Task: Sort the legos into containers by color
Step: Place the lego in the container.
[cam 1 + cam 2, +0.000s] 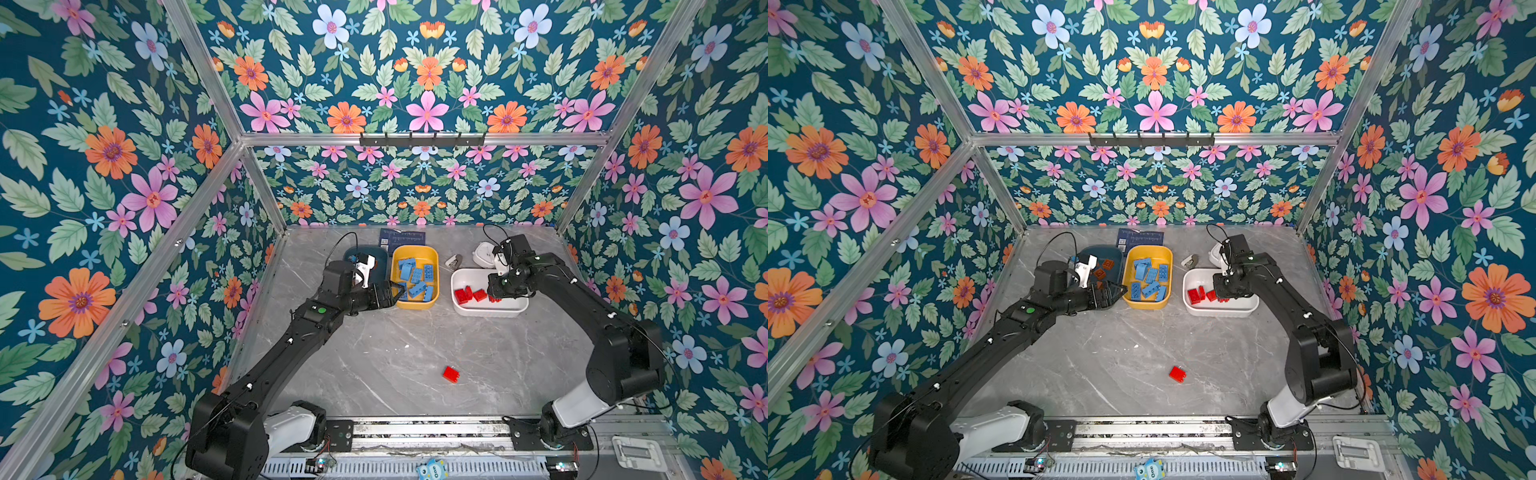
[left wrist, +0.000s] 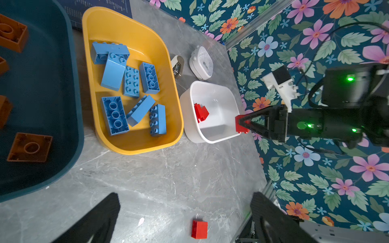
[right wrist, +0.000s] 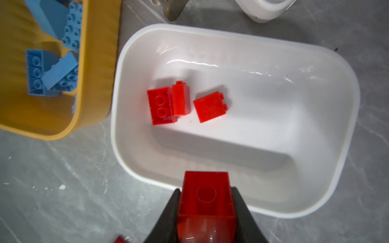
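1. Closest to the right wrist camera, a red brick (image 3: 207,202) is clamped between the two jaws of the right gripper (image 2: 244,124). The jaws are pressed tightly on its sides, and its hollow underside is turned to the lens.
2. That red brick is suspended over the near rim of the white tub (image 3: 305,117), where three red bricks (image 3: 160,106) are already laid.
3. The left gripper (image 2: 185,194) is spread fully and nothing is held in it. It is positioned well above the table, near the yellow tub (image 1: 415,250) and the teal tub (image 1: 1100,249).
4. Blue bricks (image 1: 413,276) are collected in the yellow tub, and brown bricks (image 1: 1108,264) are seen in the teal tub.
5. One loose red brick (image 1: 451,374) is left on the table (image 1: 374,345), well apart from the tubs.
6. The step in hand is judged to be the delivery of a red piece.
7. For the next move, the red brick should probably be carried a little further over the tub floor before the jaws are opened. Released on the rim, it could be tipped outside.
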Motion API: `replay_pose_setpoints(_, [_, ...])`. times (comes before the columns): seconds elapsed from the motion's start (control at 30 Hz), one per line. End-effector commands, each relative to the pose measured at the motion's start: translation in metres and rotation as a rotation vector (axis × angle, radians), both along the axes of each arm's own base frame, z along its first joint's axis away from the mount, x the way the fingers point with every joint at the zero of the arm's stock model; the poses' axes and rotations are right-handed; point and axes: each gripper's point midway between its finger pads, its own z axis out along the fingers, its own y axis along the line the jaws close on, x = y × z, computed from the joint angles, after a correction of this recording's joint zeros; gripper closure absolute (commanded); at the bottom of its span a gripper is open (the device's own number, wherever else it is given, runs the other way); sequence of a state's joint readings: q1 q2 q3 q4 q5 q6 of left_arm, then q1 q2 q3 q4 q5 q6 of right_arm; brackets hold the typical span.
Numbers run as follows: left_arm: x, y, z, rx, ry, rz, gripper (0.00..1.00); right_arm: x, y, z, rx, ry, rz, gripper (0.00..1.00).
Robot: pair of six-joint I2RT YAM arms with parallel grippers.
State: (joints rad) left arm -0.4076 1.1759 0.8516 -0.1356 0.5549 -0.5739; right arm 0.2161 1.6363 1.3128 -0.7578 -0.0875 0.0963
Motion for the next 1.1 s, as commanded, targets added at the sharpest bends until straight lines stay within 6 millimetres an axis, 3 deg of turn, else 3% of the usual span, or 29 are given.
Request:
replay_pose_setpoints(0.0, [0.005, -0.003, 0.014, -0.034, -0.039, 0.001, 0.0, 0.02, -0.002, -0.018, 0.004, 0.017, 0.026, 0.71])
replay_pose_setpoints(0.17, [0.006, -0.001, 0.018, -0.028, -0.05, 0.01, 0.0, 0.039, 0.0, -0.041, 0.004, 0.056, 0.02, 0.65])
replay_pose_setpoints(0.23, [0.006, 0.0, 0.019, -0.02, -0.05, 0.012, 0.0, 0.04, 0.002, -0.047, 0.009, 0.078, 0.025, 0.55])
replay_pose_setpoints(0.3, [0.005, 0.001, 0.019, -0.005, -0.049, 0.013, 0.0, 0.037, 0.004, -0.045, 0.01, 0.074, 0.032, 0.43])
replay_pose_setpoints(0.43, [0.004, 0.003, 0.017, 0.008, -0.051, 0.016, 0.0, 0.019, 0.018, -0.031, 0.032, 0.061, 0.075, 0.32])
replay_pose_setpoints(0.6, [0.003, 0.003, 0.012, 0.017, -0.039, 0.01, 0.0, -0.038, 0.06, -0.014, 0.072, 0.059, 0.198, 0.29])
replay_pose_setpoints(0.7, [0.003, 0.004, 0.011, 0.019, -0.038, 0.007, 0.0, -0.076, 0.088, -0.016, 0.085, 0.067, 0.292, 0.27])
replay_pose_setpoints(0.9, [-0.001, 0.005, 0.01, 0.03, -0.032, -0.004, 0.0, -0.151, 0.131, -0.042, 0.006, 0.115, 0.488, 0.24])
replay_pose_setpoints(1.07, [-0.005, 0.009, 0.005, 0.042, -0.026, 0.004, 0.0, -0.185, 0.143, -0.073, -0.042, 0.148, 0.574, 0.23])
